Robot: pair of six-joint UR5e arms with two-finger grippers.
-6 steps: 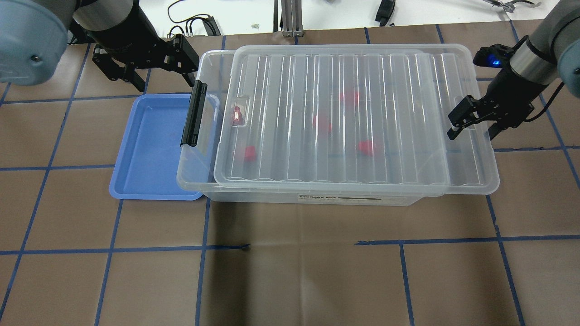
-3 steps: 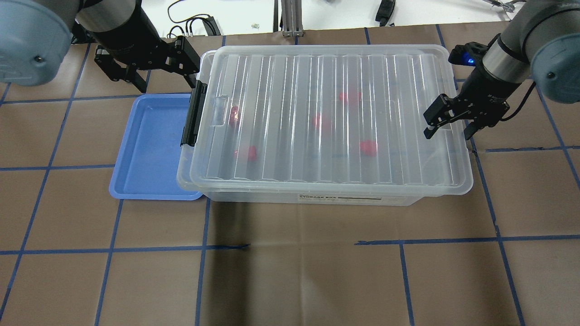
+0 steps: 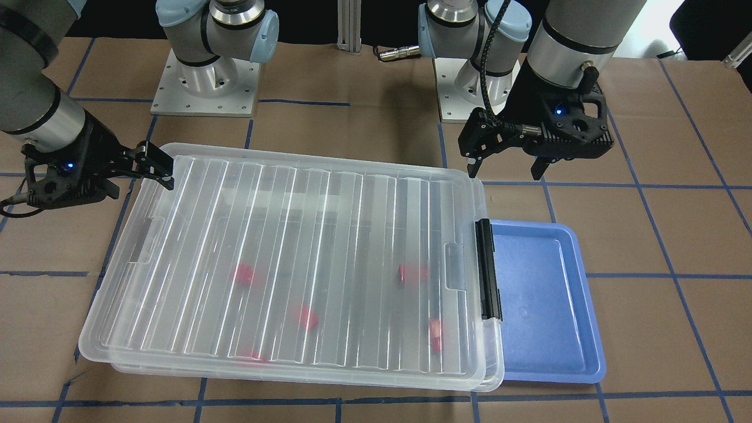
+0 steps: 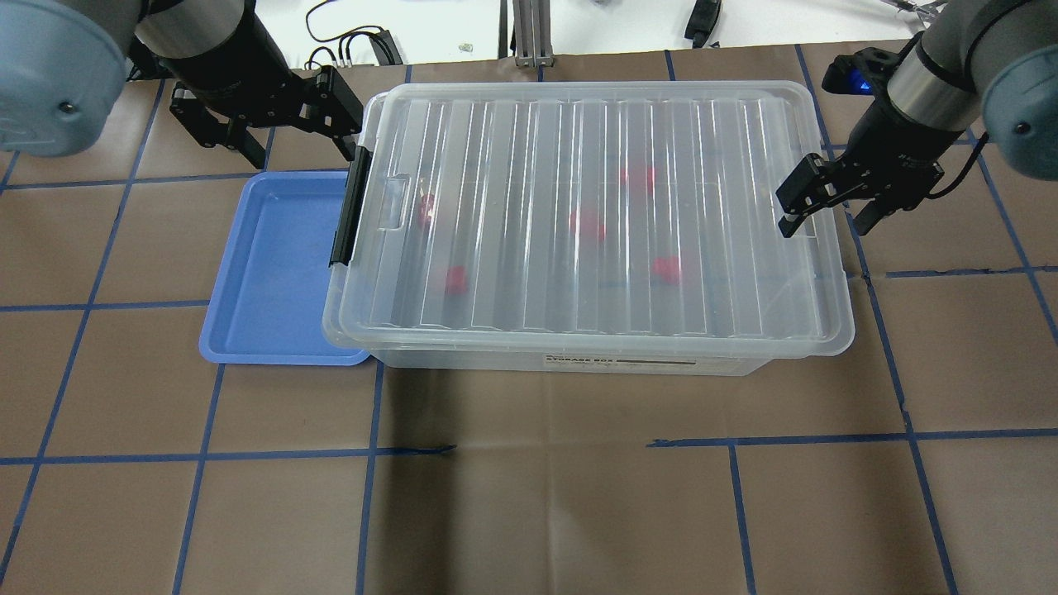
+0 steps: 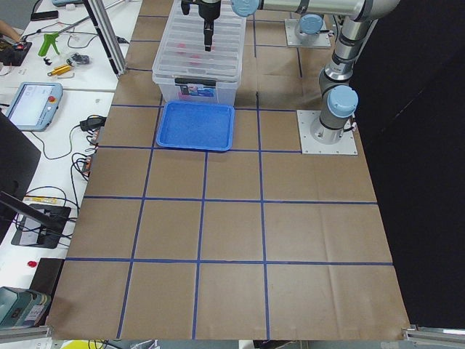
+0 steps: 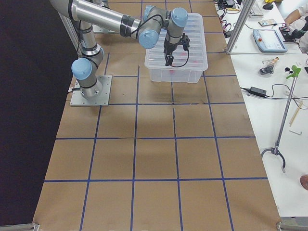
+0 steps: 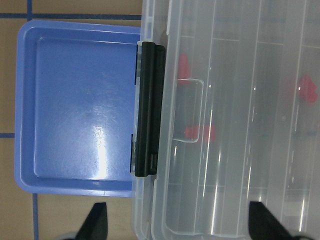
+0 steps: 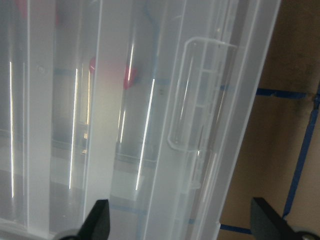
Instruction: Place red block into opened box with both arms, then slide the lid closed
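Observation:
The clear ribbed lid lies flat over the clear box, its left end close to the black latch bar. Several red blocks show blurred through the lid, among them one at the back, one in the middle and one at the front left. My right gripper hangs open over the lid's right short edge, holding nothing. My left gripper stands open behind the box's left end, above the latch, holding nothing.
A shallow blue tray sits against the box's left end, partly under it, with nothing in it. Brown paper with a blue tape grid covers the table. Both arm bases stand in front of the box.
The lid has slid left, from overhanging the box's right end to covering it. My right gripper moved left with it, then lifted slightly back. The left gripper stayed put.

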